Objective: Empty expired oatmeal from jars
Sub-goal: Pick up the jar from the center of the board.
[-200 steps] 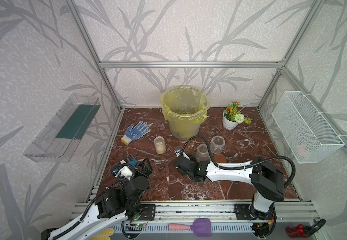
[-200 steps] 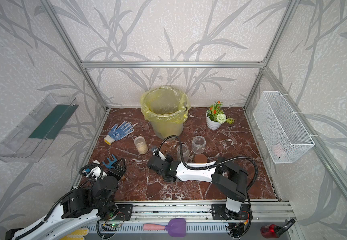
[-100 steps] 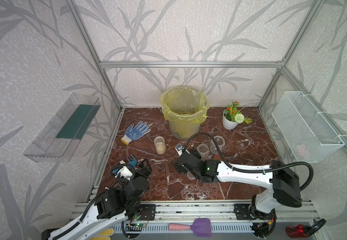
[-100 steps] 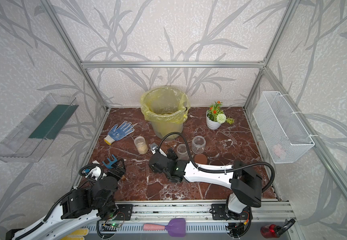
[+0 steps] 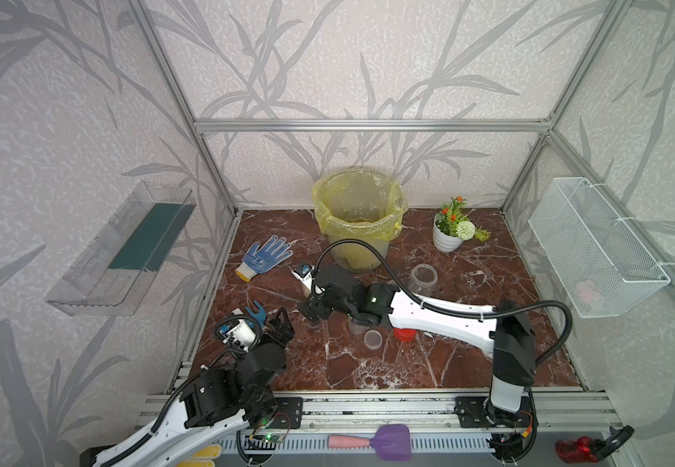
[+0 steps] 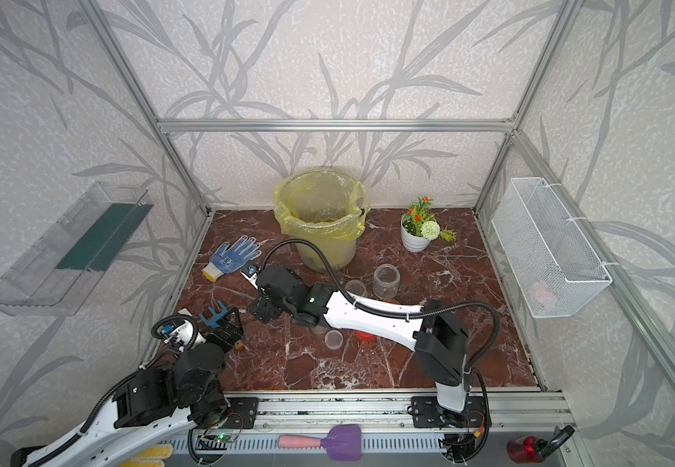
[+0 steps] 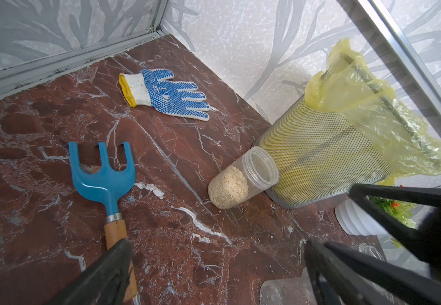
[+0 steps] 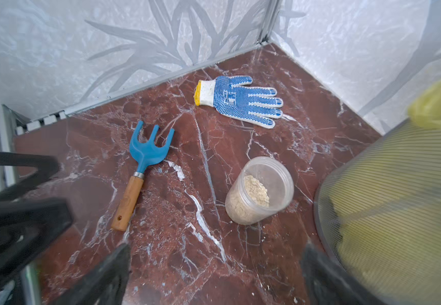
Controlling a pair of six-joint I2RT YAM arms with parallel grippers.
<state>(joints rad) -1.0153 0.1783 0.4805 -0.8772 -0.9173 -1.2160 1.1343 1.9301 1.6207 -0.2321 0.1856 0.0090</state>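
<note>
I have the right end effector (image 8: pixel 214 287) spread wide with nothing between its fingers. The open jar (image 8: pixel 259 191) stands upright on the tabletop (image 8: pixel 177 148) just ahead of it, lid off and roughly half full of oatmeal (image 8: pixel 240 208). That jar sits just beside the foot of the mesh bin (image 8: pixel 399 206), with a sliver of tabletop showing between them. The yellow bag (image 5: pixel 358 226) lining the bin folds over its rim; I cannot make out what lies inside. Beyond the right arm in a top view, a wide jar (image 5: pixel 423 279) stands empty and uncapped, and a red lid (image 5: pixel 404 334) and a clear lid (image 5: pixel 372 338) lie nearer me. My left end effector (image 7: pixel 214 290) is likewise wide and empty
</note>
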